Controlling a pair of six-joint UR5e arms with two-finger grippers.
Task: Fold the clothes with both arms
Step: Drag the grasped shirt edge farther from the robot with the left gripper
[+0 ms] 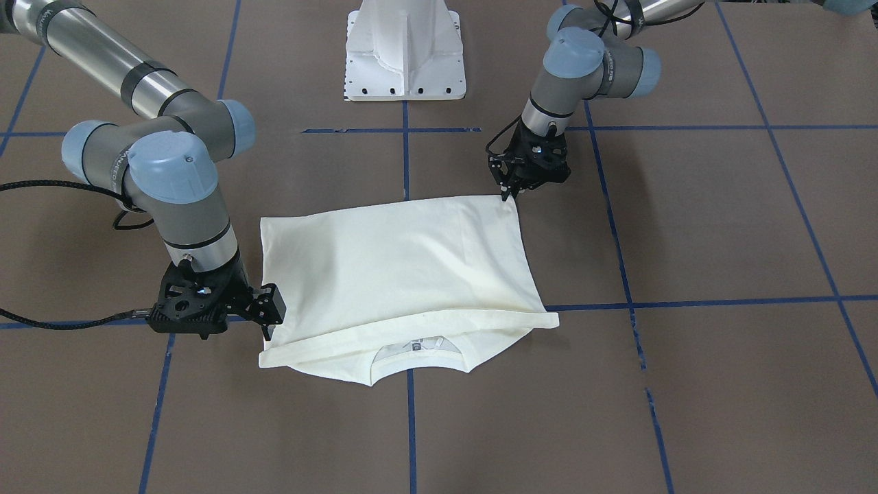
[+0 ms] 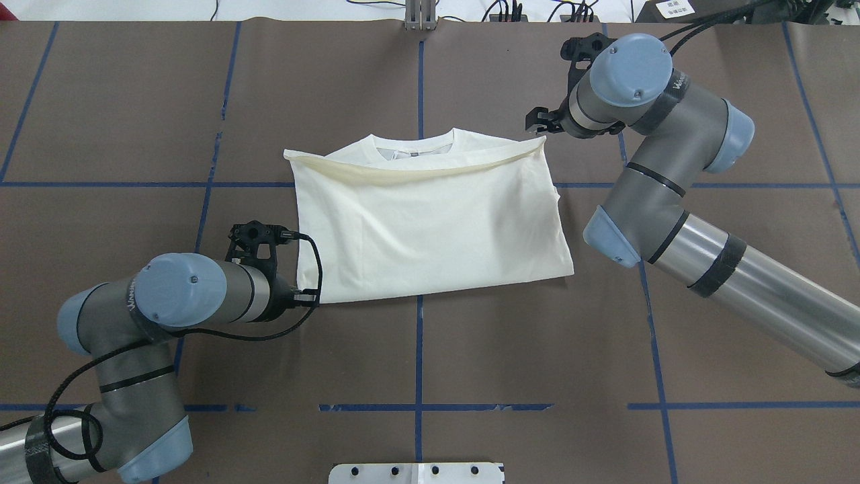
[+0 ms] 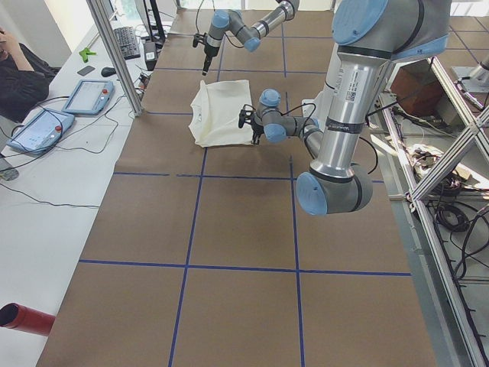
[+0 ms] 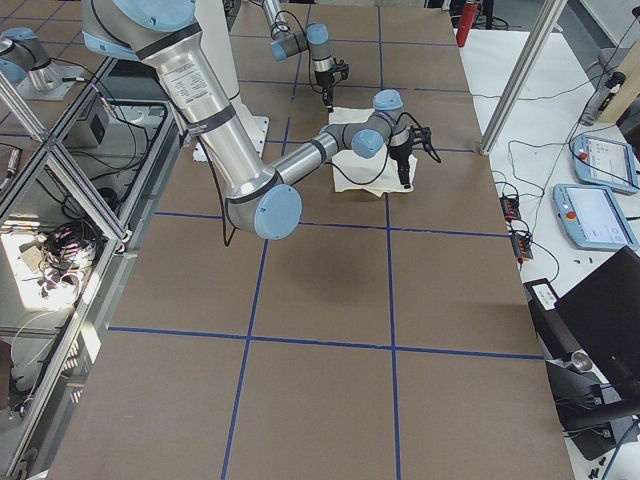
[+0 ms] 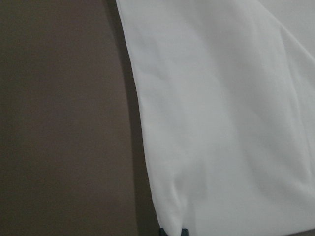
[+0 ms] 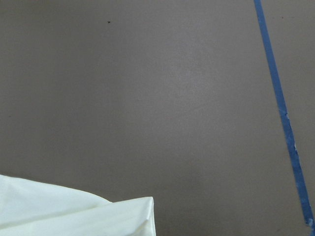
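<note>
A brown table [image 2: 470,349] is marked with blue tape lines [image 2: 418,349]. A white bench [image 3: 46,199] is noted beside the table. Two teach pendants [image 3: 88,95], a keyboard [image 3: 126,42] and a red cylinder [image 3: 23,317] are recorded beside the table's long edge.

I'm seeing the T-shirt [image 2: 430,228] from overhead and from the front, facing oppositely; side cameras are looking from afar, wrist cameras closely.

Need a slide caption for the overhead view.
Cream shirt folded in half, left hand and right hand at opposite corners.
</note>
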